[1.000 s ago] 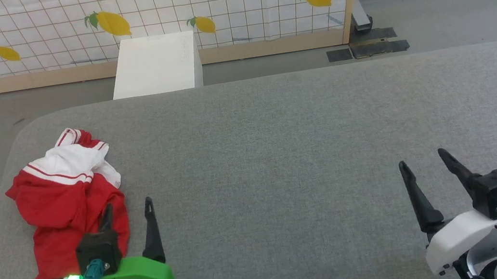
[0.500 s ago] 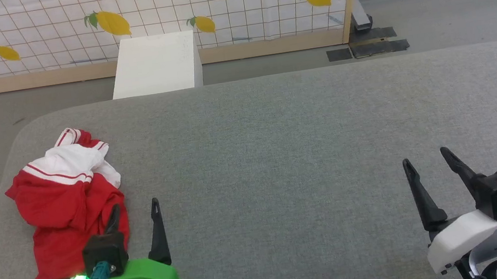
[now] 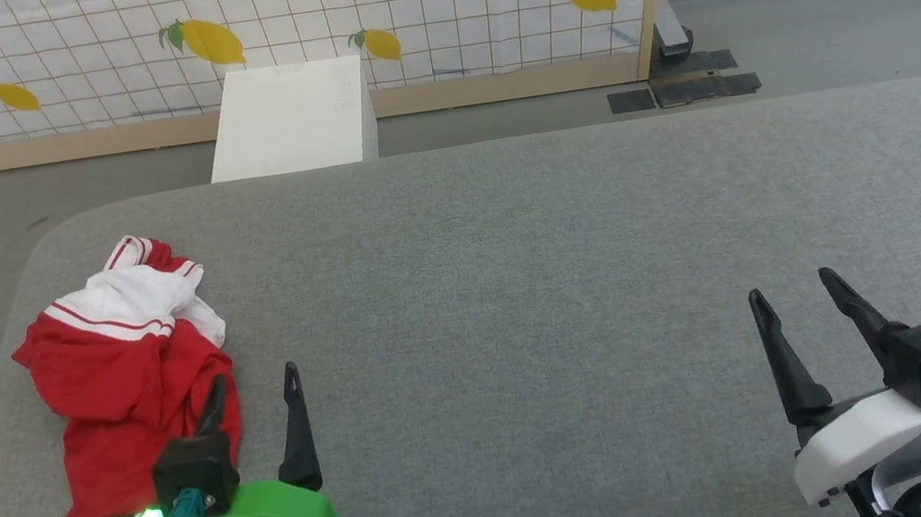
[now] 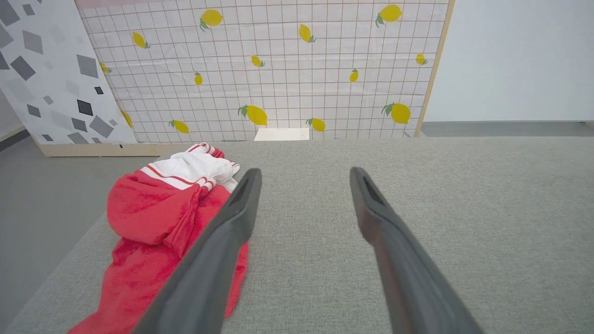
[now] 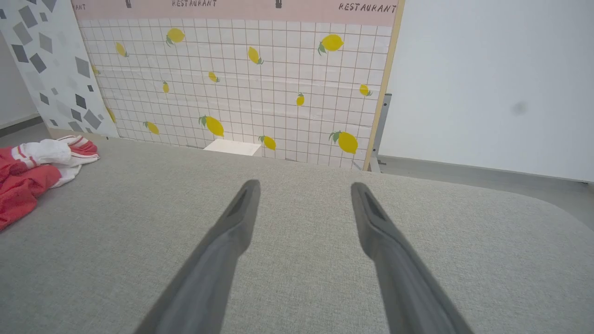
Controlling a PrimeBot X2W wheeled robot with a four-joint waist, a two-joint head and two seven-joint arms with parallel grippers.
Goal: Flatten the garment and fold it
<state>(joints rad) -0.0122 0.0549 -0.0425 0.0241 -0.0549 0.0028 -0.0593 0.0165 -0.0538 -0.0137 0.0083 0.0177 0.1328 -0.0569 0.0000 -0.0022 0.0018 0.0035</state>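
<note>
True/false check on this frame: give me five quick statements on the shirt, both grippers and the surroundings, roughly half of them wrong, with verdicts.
1. The garment lies bunched at the left end of the grey surface. True.
2. The right gripper is shut on the garment. False: it is open over bare surface, far from the garment.
3. The left gripper is open at the garment's edge. True.
4. The garment is spread flat. False: it is crumpled, a white sleeve on top.
5. A white box stands on the floor beyond the surface. True.
</note>
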